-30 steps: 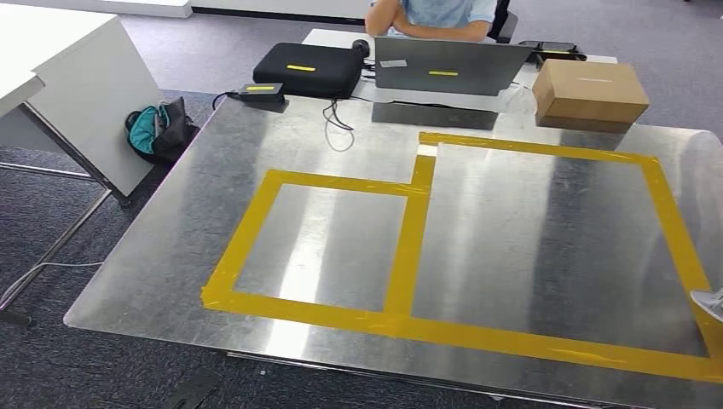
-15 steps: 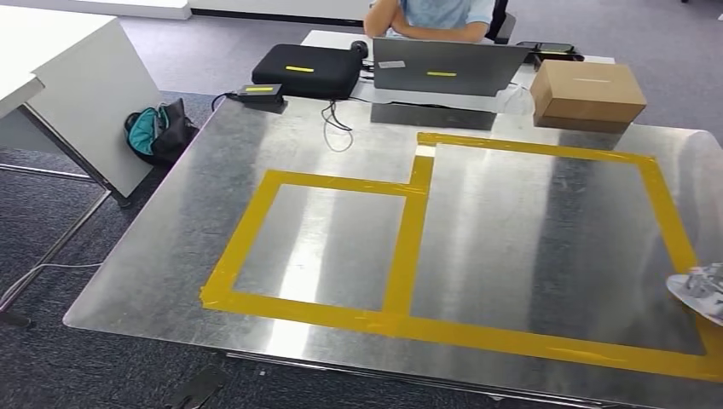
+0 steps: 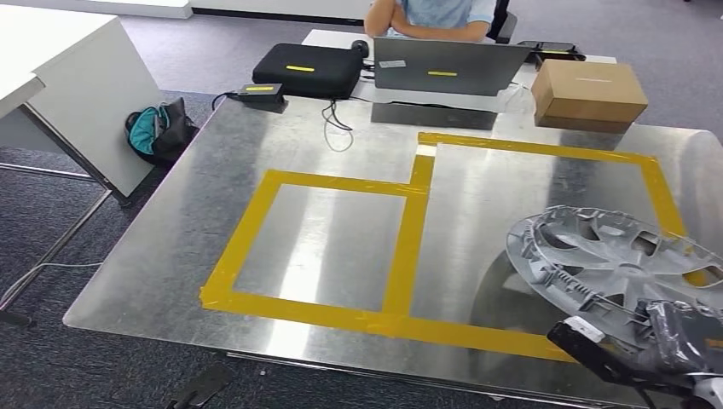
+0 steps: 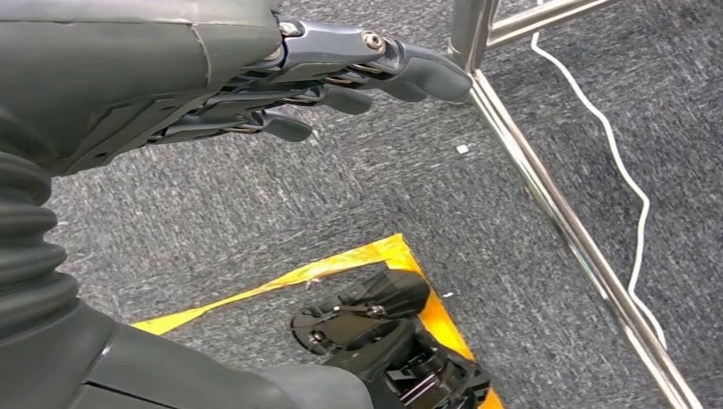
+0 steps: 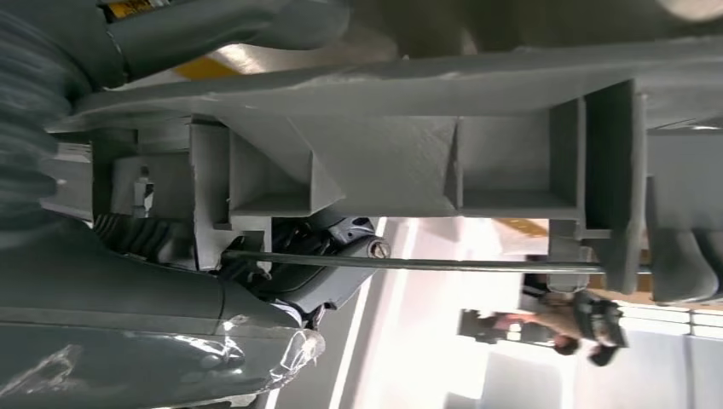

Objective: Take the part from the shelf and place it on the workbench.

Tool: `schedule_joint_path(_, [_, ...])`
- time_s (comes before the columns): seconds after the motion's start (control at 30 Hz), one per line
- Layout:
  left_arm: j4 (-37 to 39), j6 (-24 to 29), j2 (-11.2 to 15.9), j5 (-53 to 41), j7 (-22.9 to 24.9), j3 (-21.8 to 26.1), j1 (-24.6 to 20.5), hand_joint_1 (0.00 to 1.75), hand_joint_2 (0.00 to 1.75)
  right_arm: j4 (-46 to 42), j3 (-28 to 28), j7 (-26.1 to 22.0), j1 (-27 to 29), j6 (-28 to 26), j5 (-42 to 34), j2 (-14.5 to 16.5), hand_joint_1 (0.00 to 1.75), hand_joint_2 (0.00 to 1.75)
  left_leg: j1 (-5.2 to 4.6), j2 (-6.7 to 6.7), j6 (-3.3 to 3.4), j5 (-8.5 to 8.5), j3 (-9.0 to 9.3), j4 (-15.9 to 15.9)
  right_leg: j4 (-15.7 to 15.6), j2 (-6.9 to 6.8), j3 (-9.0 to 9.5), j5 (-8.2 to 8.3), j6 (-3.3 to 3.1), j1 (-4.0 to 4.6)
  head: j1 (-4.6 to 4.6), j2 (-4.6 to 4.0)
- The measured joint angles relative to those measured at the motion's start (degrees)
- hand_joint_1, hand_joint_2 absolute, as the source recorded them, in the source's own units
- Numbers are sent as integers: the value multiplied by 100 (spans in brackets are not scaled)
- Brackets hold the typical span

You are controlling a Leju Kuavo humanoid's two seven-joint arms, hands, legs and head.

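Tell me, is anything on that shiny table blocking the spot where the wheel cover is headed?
Nothing visible does. The right hand holds the wheel cover over the workbench, and the metal inside the large yellow tape outline under it is bare. The cardboard box sits outside the tape.

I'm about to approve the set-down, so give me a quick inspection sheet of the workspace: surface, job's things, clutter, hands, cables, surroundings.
Surface: metal workbench marked with yellow tape into two rectangles, both bare.
Job's things: grey wheel cover over the bench's right side, tilted above the larger rectangle; contact with the bench cannot be told.
Clutter: cardboard box, laptop, black case, small black adapter at the far edge.
Hands: right hand grips the cover's near rim; left hand hangs above the floor, holding nothing.
Cables: black cable looping on the bench; white cable on the floor.
Surroundings: person seated beyond the laptop; bag on the carpet; white desk.
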Motion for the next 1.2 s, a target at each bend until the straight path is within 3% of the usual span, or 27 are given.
schedule_joint_path(0.27, [10,-7,16,13,43,-74,-14,0,175,89,397,292,-7,-61,-77,-297,175,175,1,0,0,-3,2,-2,-1,-1,-54,-5,-3,0,-1,0])
schedule_joint_path(0.63, [20,31,44,116,56,-135,-8,0,175,121,196,866,359,-327,-253,-493,175,175,0,-5,0,-4,1,-2,-2,-11,-58,-7,-5,0,-1,0])
schedule_joint_path(0.9, [46,18,81,171,61,-211,-4,0,175,123,-389,753,667,-407,-367,-471,175,175,0,-5,2,-7,1,-3,-2,-8,-62,-7,-5,0,-1,0])
schedule_joint_path(1.2, [65,-54,123,184,71,-306,-2,0,175,171,-644,537,688,-382,-308,-352,175,175,1,-5,2,-6,1,-4,-2,-8,-61,-7,-6,1,0,0])
